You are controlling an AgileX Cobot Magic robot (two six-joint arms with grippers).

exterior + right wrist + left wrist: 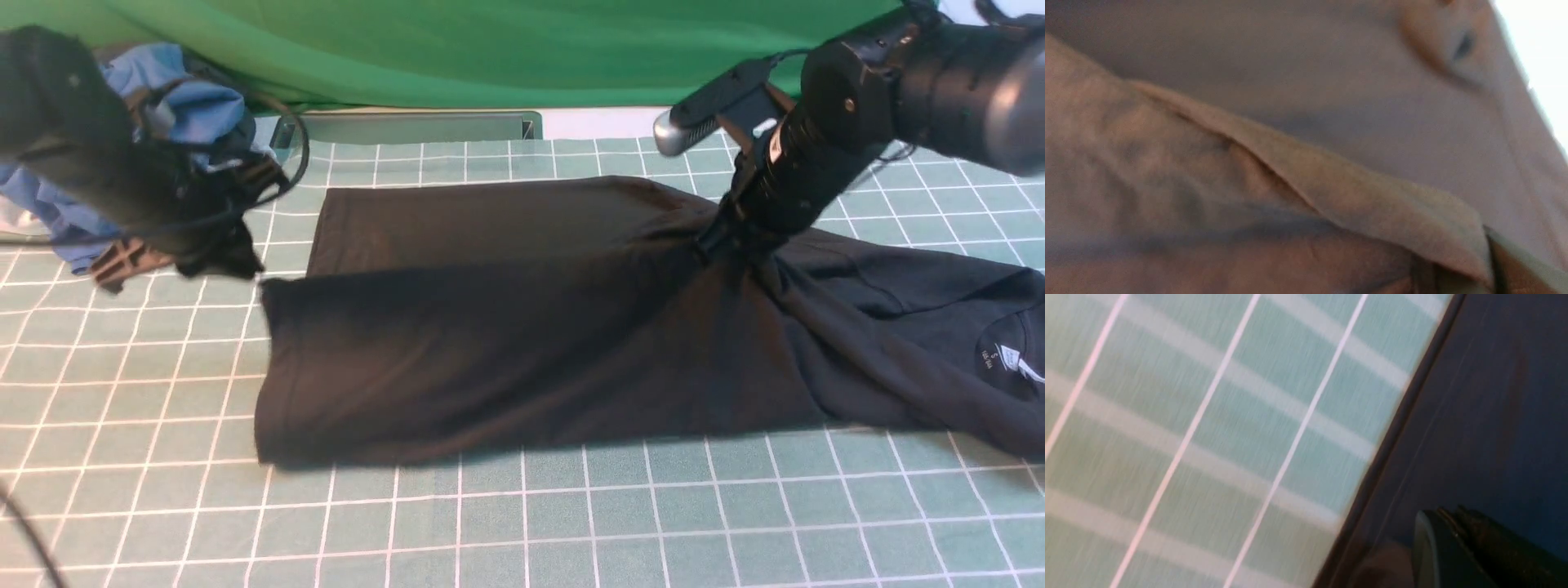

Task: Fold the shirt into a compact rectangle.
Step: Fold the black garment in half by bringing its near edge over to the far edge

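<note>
The black shirt (531, 343) lies across the green grid mat (571, 523), its near half lifted toward the far edge. Its collar and white neck label (1008, 359) are at the right. My left gripper (233, 257) is at the hem's left corner, shut, apparently on the shirt's hem. In the left wrist view the closed fingers (1457, 543) sit over the dark shirt (1494, 416) beside its hem edge. My right gripper (718, 241) is shut on bunched shirt cloth further right. The right wrist view is filled by shirt folds (1290, 122) running into the gripper (1474, 273).
Blue and white garments (180, 106) are piled at the back left behind my left arm. A bright green cloth (490, 49) hangs along the back, with a grey metal rail (408, 126) below it. Bare mat (1208, 437) lies left of the hem.
</note>
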